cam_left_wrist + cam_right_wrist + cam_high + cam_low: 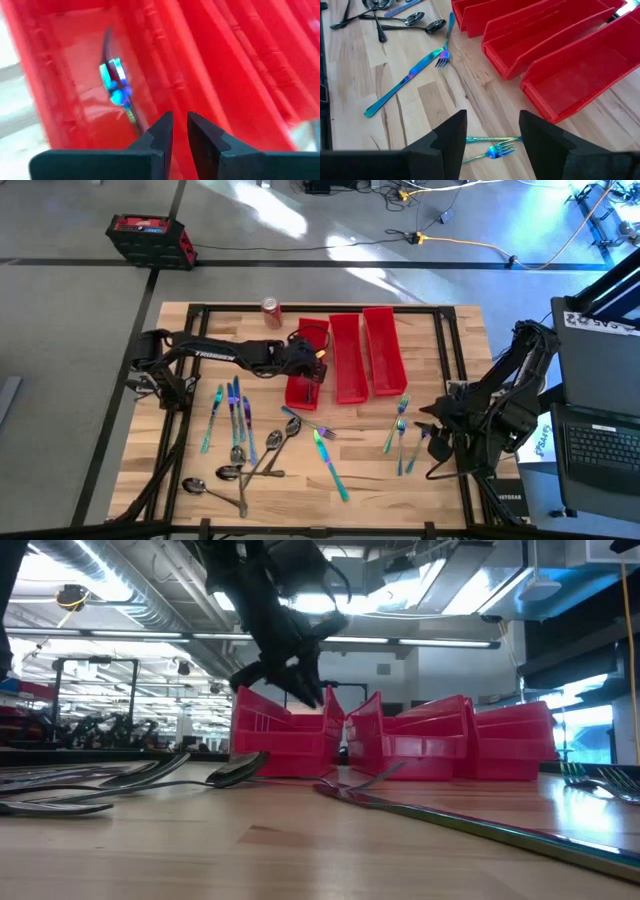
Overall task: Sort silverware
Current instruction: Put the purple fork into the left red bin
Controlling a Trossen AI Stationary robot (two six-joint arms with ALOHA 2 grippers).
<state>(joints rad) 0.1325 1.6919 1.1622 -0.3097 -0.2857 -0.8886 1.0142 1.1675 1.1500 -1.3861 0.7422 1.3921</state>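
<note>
Three long red bins (347, 358) lie side by side at the table's far middle. My left gripper (312, 383) hovers over the leftmost bin (60, 65), fingers (180, 125) a narrow gap apart and holding nothing. An iridescent fork (116, 82) lies on that bin's floor below them. My right gripper (428, 435) is open above the table's right part, and two teal forks (492, 149) lie flat between and below its fingers (492, 125). More knives (235, 412), spoons (240, 470), a knife (330, 465) and forks (398, 428) lie flat on the wood.
A red soda can (271, 311) stands at the far edge, left of the bins. The middle bin (540, 37) and right bin (580, 75) show bare floors. Dark frame rails (445, 340) run along the table's edges. Bare wood (370, 470) lies near the middle front.
</note>
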